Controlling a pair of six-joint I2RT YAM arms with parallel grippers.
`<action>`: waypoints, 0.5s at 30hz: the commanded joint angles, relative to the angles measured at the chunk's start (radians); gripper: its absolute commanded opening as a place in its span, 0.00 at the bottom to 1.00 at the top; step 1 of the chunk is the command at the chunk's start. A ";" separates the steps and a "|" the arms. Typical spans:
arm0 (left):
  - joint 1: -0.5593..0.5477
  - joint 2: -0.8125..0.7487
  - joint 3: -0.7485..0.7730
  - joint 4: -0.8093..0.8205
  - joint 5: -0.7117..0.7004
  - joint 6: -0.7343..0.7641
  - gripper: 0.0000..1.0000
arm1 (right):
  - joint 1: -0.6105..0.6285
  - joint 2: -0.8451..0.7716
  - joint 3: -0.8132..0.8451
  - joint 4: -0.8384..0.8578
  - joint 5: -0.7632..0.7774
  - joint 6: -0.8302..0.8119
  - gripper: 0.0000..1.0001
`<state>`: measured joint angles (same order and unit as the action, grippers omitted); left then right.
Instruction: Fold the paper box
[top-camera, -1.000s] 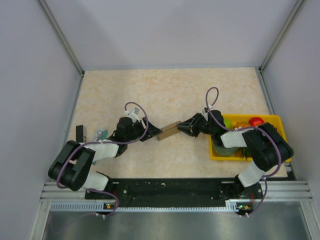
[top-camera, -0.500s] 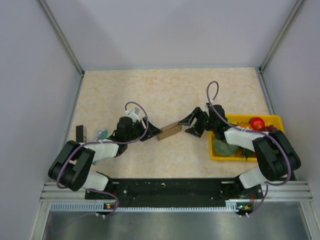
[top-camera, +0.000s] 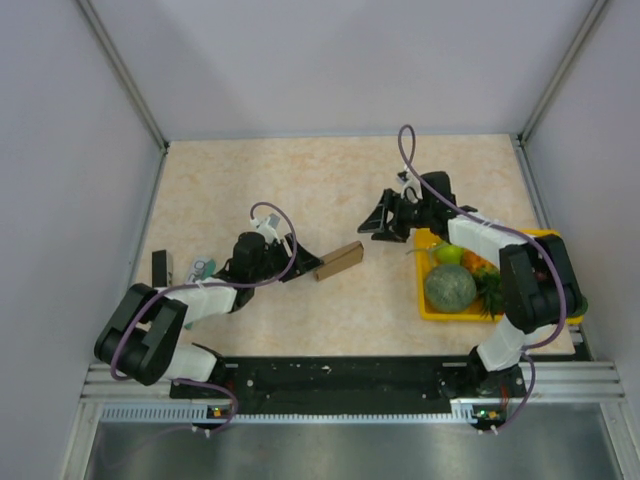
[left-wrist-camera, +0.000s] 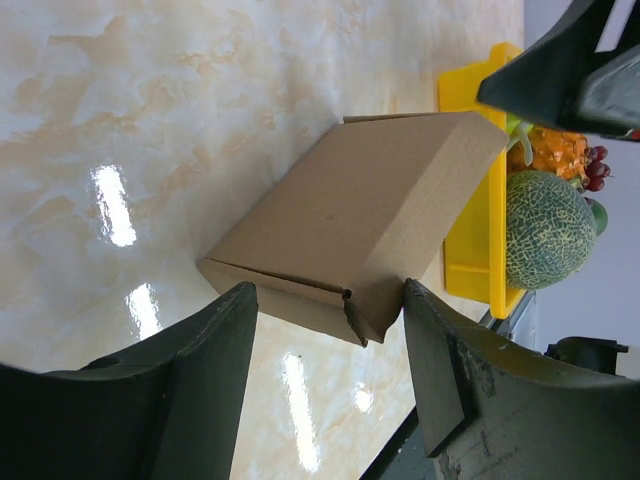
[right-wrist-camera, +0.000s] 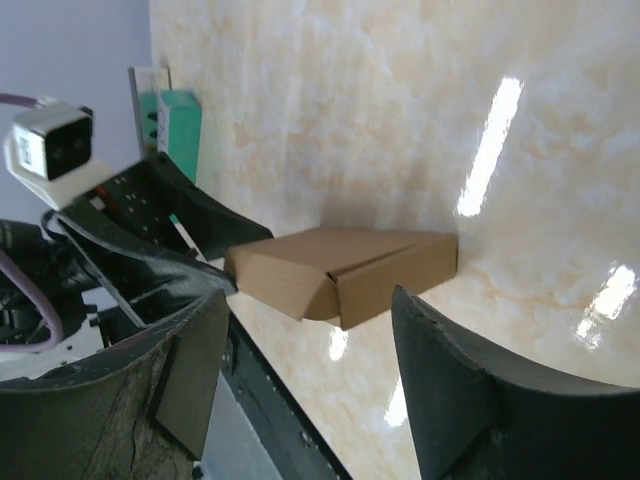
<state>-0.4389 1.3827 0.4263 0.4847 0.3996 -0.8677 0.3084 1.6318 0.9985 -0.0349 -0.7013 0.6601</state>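
The paper box (top-camera: 339, 260) is a small flat brown carton with its flaps closed, lying on the table between the two arms. In the left wrist view the paper box (left-wrist-camera: 360, 230) has its near corner just at my left gripper's (left-wrist-camera: 330, 335) tips; the jaws stand wide and do not clamp it. From above, the left gripper (top-camera: 306, 264) sits right against the box's left end. My right gripper (top-camera: 378, 220) is open and hovers up and to the right of the box, apart from it. In its own view the paper box (right-wrist-camera: 340, 270) lies beyond the open right gripper (right-wrist-camera: 308, 300).
A yellow tray (top-camera: 430, 315) with a green melon (top-camera: 451, 287) and other fruit stands at the right, under the right arm. A teal-and-white packet (top-camera: 203, 268) and a small black block (top-camera: 160, 268) lie at the left by the left arm. Walls enclose the table.
The right gripper has opened, let go of the box's right end and pulled back up and to the right. The box and the left gripper have stayed put.
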 joint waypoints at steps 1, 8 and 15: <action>0.006 -0.001 -0.001 -0.120 -0.051 0.050 0.64 | -0.005 0.037 -0.009 -0.005 -0.144 -0.051 0.66; 0.006 0.001 0.003 -0.123 -0.051 0.052 0.64 | -0.006 0.078 -0.063 0.117 -0.208 0.025 0.68; 0.006 -0.001 0.008 -0.126 -0.053 0.050 0.63 | -0.008 0.128 -0.104 0.203 -0.225 0.101 0.63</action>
<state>-0.4389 1.3827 0.4374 0.4625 0.3988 -0.8646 0.3046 1.7309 0.9123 0.0643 -0.8864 0.7105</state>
